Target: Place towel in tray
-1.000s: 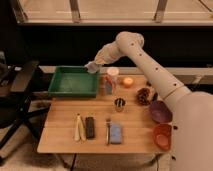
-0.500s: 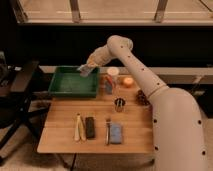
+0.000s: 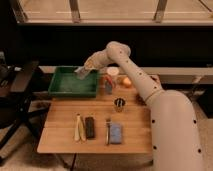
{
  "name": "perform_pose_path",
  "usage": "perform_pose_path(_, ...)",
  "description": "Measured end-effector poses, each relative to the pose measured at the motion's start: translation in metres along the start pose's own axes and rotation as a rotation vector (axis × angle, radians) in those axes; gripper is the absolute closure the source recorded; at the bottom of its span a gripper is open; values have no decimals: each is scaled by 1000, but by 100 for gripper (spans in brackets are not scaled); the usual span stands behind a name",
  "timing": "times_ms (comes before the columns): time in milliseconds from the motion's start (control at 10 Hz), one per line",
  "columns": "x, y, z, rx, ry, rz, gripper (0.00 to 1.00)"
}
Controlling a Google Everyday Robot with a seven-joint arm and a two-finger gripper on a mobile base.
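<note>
Wooden table (image 3: 65, 127) under windows; hand (image 3: 83, 71) holds towel (image 3: 80, 73) over tray (image 3: 56, 88).

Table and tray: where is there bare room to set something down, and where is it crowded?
Inside the green tray, the floor left of the tool holding the towel looks bare. The table has bare wood between the tray and the banana. It is crowded around the cup and the orange.
</note>
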Motion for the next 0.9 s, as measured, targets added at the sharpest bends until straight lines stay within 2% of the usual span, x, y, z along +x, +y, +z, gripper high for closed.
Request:
perform_pose_path(100, 2, 2, 4, 2, -6, 2, 56)
perform_pose_path(200, 0, 1, 5, 2, -7, 1, 52)
perform_pose_path(900, 0, 1, 5, 2, -8, 2, 51)
